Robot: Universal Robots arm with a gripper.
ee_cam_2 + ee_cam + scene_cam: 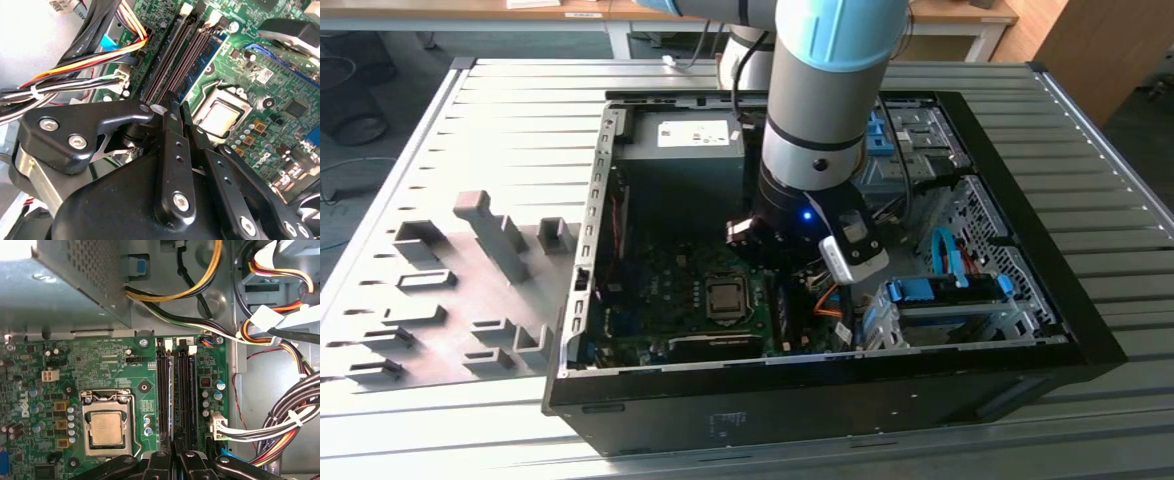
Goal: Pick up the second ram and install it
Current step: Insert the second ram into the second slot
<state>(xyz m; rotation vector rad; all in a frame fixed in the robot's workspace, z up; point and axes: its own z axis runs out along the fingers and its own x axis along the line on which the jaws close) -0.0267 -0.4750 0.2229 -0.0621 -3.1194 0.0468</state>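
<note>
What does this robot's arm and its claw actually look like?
The arm is a thick silver-grey tube with light blue joint caps, a black wrist section with a small blue light, and a white-and-grey module clipped alongside. The gripper is black, built of jointed metal links fastened with silver screws.

One computer case (1067, 330), one processor (106, 428), four memory slots (163, 390).

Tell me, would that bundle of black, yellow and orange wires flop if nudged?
Probably floppy: the wire bundle runs in loose curves. A white tie binds it, so it would likely shift as one, and it looks light.
</note>
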